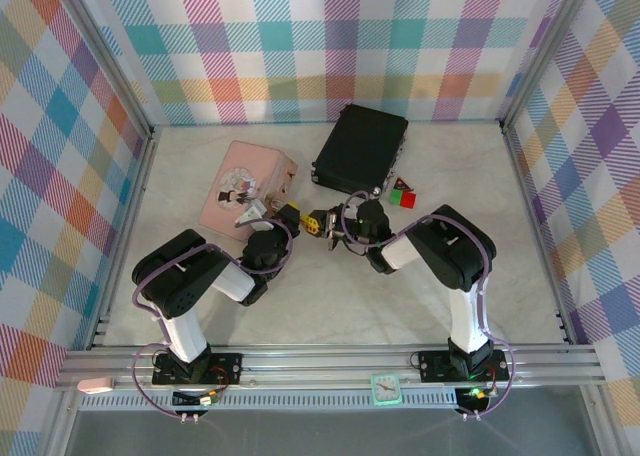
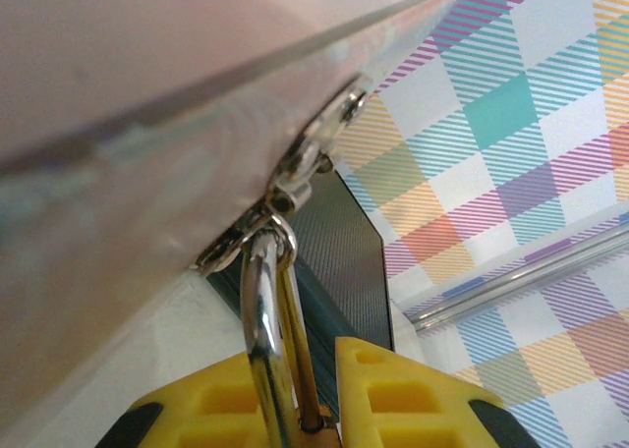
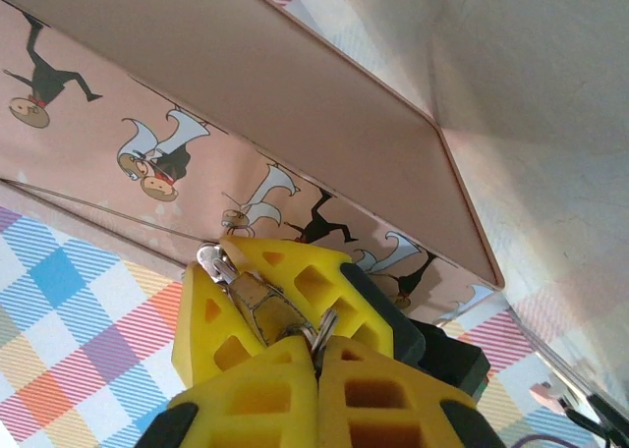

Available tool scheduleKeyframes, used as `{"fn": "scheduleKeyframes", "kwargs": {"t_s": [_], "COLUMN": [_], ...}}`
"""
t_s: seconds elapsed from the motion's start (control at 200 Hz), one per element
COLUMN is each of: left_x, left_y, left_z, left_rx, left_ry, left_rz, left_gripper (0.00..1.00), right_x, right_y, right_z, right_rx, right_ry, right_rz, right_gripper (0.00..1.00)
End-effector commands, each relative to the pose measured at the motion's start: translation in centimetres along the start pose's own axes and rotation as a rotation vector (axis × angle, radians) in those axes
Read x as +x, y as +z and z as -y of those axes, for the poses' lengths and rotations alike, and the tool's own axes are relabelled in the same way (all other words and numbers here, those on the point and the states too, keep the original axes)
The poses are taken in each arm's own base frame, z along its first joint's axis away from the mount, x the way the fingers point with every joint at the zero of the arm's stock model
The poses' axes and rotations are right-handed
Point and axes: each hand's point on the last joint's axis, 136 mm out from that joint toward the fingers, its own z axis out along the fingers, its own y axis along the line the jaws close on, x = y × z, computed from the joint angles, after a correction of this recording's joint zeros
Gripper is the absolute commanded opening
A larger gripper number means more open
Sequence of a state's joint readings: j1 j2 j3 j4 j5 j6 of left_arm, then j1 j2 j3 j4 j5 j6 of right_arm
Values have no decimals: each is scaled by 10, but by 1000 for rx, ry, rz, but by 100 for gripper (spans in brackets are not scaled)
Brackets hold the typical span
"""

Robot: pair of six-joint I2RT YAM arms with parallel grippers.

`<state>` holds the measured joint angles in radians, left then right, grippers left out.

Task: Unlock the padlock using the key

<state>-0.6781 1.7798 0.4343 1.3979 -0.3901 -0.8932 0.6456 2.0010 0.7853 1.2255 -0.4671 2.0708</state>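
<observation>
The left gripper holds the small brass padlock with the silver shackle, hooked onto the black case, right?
No: the small brass padlock is hooked onto the pink cartoon-printed tin, not the black case, as the left wrist view shows. The left gripper does hold it.

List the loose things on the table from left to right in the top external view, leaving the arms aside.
pink tin → black case → red and green blocks
</observation>
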Motion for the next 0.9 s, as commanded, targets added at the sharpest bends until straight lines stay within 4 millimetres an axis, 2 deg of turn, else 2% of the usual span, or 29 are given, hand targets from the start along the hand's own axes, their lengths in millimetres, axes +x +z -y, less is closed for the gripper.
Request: {"fn": "scheduleKeyframes", "kwargs": {"t_s": [0.0, 0.16, 0.29, 0.355, 0.425, 0.515, 0.735, 0.835, 0.86, 0.895], "left_x": [58, 64, 63, 61, 57, 54, 51, 52, 53, 55], "left_y": [-16, -22, -27, -28, -27, -27, -34, -40, -42, -44], "left_z": [-5, -12, -15, -14, -14, -16, -19, -16, -16, -12], "left_rx": [26, -20, -56, -66, -87, -122, -197, -205, -204, -191], "left_ry": [35, 39, 55, 57, 63, 79, 151, 211, 224, 251], "left_rz": [-262, -309, -332, -332, -323, -323, -368, -418, -435, -460], "left_gripper": [0, 0, 0, 0, 0, 0, 0, 0, 0, 0], "right_x": [5, -1, -2, -3, -5, -13, -26, -24, -24, -22], "right_y": [-9, -13, -15, -16, -18, -29, -64, -75, -80, -84], "right_z": [-68, -38, -26, -19, -9, 7, 40, 42, 47, 42], "right_rx": [-211, -121, -77, -53, -24, 15, 182, 315, 380, 424], "right_ry": [79, -56, -124, -144, -163, -192, -325, -463, -483, -553], "right_rz": [-46, -35, -33, -34, -25, 9, 64, 71, 79, 87], "right_gripper": [0, 0, 0, 10, 28, 39, 50, 53, 54, 55]}}
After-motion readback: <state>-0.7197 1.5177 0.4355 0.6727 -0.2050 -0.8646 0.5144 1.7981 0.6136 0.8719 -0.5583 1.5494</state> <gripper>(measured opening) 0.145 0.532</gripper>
